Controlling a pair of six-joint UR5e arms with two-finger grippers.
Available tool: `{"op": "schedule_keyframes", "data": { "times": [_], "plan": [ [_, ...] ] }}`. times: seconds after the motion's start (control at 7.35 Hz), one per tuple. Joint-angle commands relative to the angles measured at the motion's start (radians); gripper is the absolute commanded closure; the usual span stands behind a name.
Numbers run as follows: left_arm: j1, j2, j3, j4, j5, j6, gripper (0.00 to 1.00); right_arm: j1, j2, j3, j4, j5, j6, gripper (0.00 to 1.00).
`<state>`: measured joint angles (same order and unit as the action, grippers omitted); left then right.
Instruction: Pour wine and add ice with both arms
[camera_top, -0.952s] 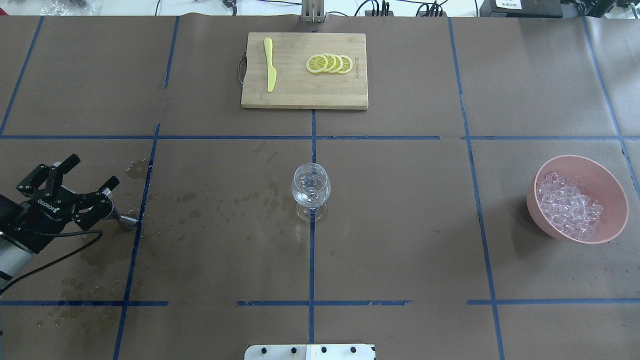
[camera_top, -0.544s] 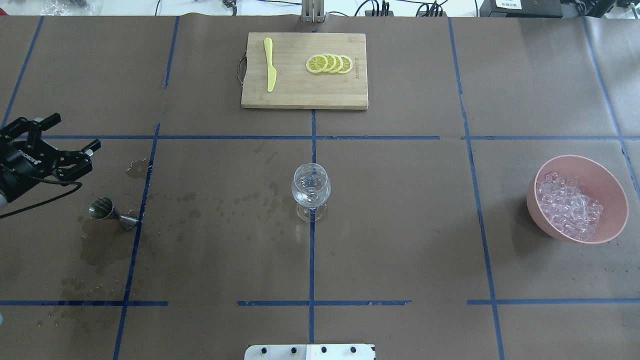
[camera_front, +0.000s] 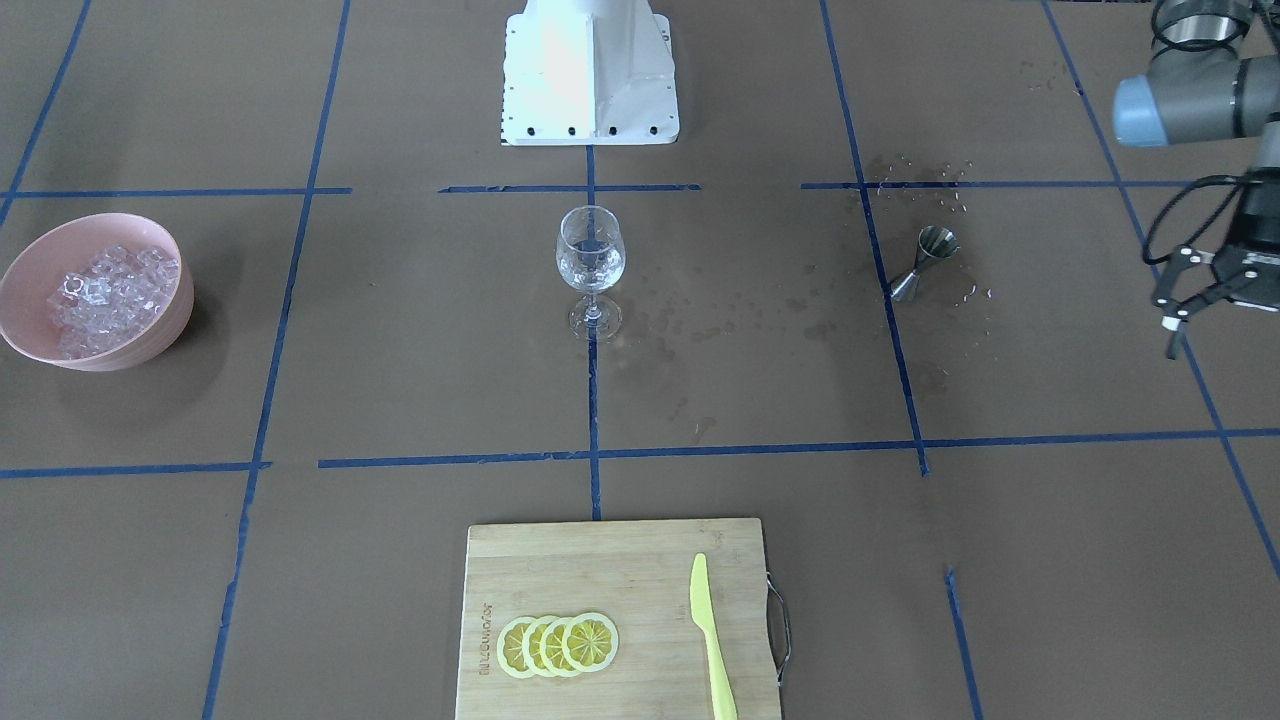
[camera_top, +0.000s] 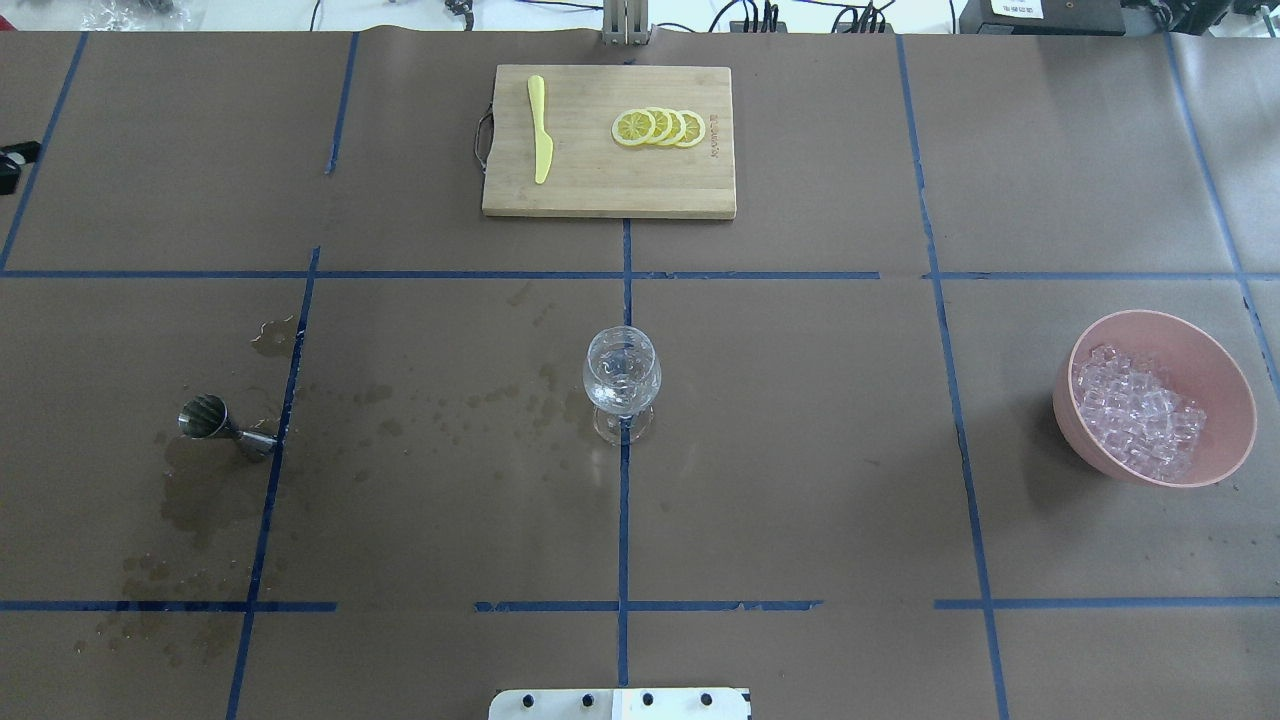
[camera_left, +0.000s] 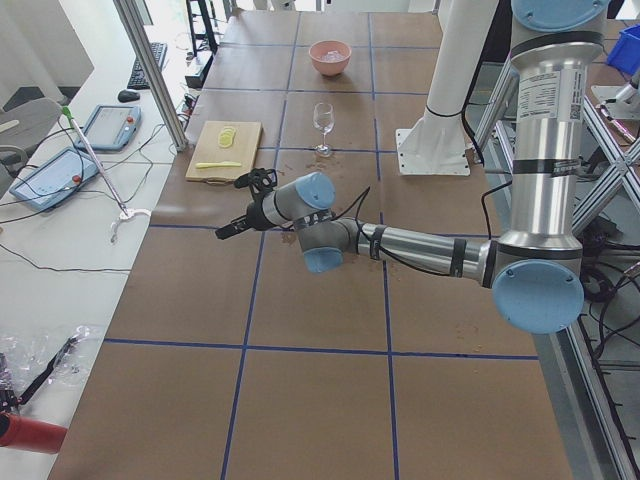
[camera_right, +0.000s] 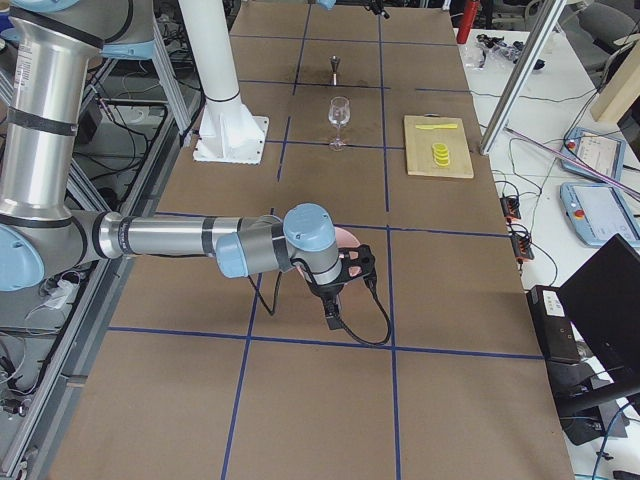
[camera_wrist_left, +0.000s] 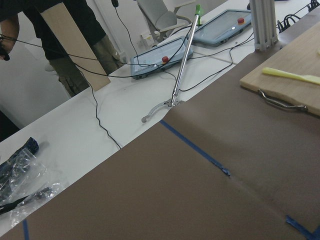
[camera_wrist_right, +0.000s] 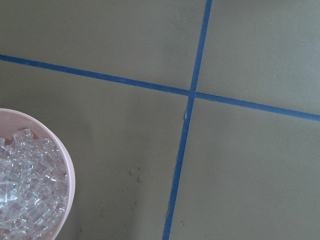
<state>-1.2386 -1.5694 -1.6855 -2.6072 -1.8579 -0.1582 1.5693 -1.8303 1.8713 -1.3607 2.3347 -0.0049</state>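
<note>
Front cam shows left gripper spread, empty; overhead barely; right cam shows right gripper spread, empty.

L gripper pulled further away from jigger, leftward.

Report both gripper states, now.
Left gripper: open, holding nothing.
Right gripper: open, holding nothing.

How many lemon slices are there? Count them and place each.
4. The slices lie in one overlapping row on the board: in the overhead view the leftmost shows fully, with three partly covered to its right. None seems hidden.
</note>
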Motion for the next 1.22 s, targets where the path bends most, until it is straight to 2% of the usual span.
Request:
{"op": "schedule_keyframes", "data": {
  "times": [0.0, 0.14, 0.27, 0.41, 0.54, 0.68, 0.82, 0.95, 1.09],
  "plan": [
    [-0.215, -0.023, 0.001, 0.208, -0.23, 0.078, 0.0, 0.0, -0.001, 0.0, 0.0, 0.002, 0.0, 0.0],
    [-0.247, 0.017, 0.01, 0.237, -0.256, 0.083, 0.0, 0.0, -0.001, 0.002, 0.0, 0.002, 0.0, 0.0],
    [-0.26, 0.038, 0.007, 0.324, -0.254, 0.083, 0.0, 0.0, -0.003, 0.003, 0.0, 0.002, 0.002, 0.0],
    [-0.275, 0.026, 0.006, 0.542, -0.257, 0.083, 0.0, 0.0, -0.001, 0.005, 0.0, 0.006, 0.003, 0.0],
    [-0.275, -0.036, 0.009, 0.758, -0.251, 0.085, 0.0, 0.0, 0.002, 0.015, 0.0, 0.008, 0.012, 0.0],
    [-0.288, -0.053, -0.003, 0.894, -0.257, 0.097, 0.0, -0.002, 0.005, 0.044, 0.005, 0.027, 0.076, 0.0],
    [-0.298, -0.035, 0.0, 0.941, -0.285, 0.112, 0.0, -0.006, 0.005, 0.063, 0.002, 0.064, 0.097, 0.0],
    [-0.298, 0.016, 0.007, 0.946, -0.432, 0.109, 0.0, -0.047, 0.006, 0.08, 0.002, 0.072, 0.146, 0.0],
    [-0.3, 0.047, -0.009, 0.94, -0.534, 0.102, 0.0, -0.148, 0.008, 0.126, 0.005, 0.052, 0.293, 0.0]
  ]
}}
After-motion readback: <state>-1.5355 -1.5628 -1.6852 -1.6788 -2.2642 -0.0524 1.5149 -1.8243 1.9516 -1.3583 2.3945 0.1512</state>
